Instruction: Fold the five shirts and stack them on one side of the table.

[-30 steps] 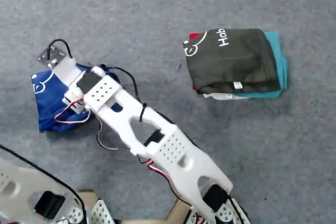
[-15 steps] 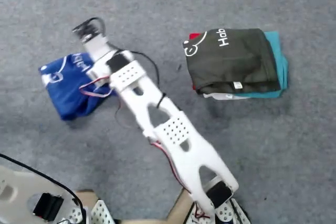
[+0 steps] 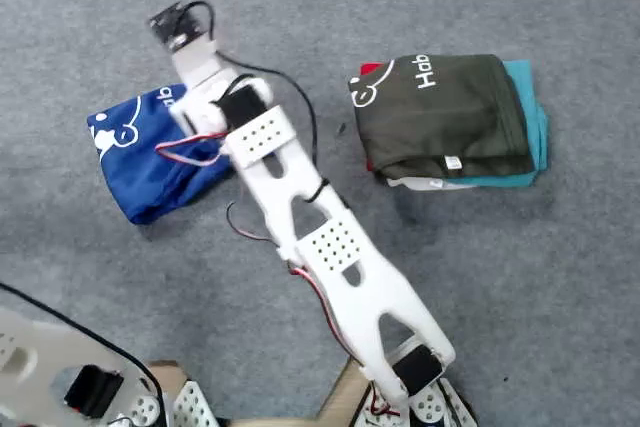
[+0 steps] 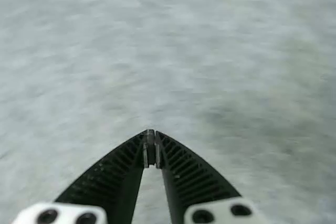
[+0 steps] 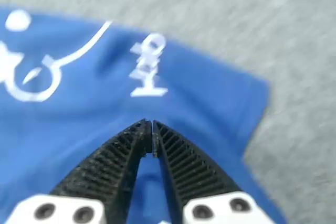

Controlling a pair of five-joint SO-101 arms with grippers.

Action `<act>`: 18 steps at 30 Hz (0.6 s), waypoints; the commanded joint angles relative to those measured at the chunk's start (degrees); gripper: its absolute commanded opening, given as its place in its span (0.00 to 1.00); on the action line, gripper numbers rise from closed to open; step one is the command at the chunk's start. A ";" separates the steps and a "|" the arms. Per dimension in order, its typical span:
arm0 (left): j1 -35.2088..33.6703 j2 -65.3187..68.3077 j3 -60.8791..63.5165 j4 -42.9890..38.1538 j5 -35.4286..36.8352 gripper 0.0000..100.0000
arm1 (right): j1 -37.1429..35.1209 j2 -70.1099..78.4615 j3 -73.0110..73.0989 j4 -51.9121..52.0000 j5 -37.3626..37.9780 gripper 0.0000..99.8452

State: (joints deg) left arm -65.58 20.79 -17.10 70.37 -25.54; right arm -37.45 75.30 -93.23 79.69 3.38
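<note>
The folded blue shirt with white print (image 3: 150, 162) lies slightly askew on the left part of the grey felt worktop (image 3: 500, 277), its long axis on a diagonal in the high view. The right arm's fingers (image 5: 148, 129) are pressed together at its edge facing the stack, and they appear to pinch a fold of cloth. The stack of folded shirts (image 3: 440, 112), dark olive on top, sits well apart to the right. Any carry would therefore likely run rightward across bare worktop. The left arm's fingers (image 4: 150, 148) are closed on nothing above bare felt, so the right arm is the nearer one
</note>
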 commanded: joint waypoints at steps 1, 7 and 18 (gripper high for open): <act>11.03 -1.32 -0.92 6.95 -0.09 0.03 | 0.26 -7.08 -2.68 3.96 0.18 0.01; 31.08 -1.32 -3.91 10.90 10.73 0.03 | 7.12 -17.01 -2.51 12.22 2.73 0.01; 52.00 -0.70 -7.78 17.05 24.00 0.03 | 17.93 -20.53 -2.59 21.19 3.78 0.01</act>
State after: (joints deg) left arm -17.41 20.79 -22.11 87.78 -5.41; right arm -21.10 58.33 -93.32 100.44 6.90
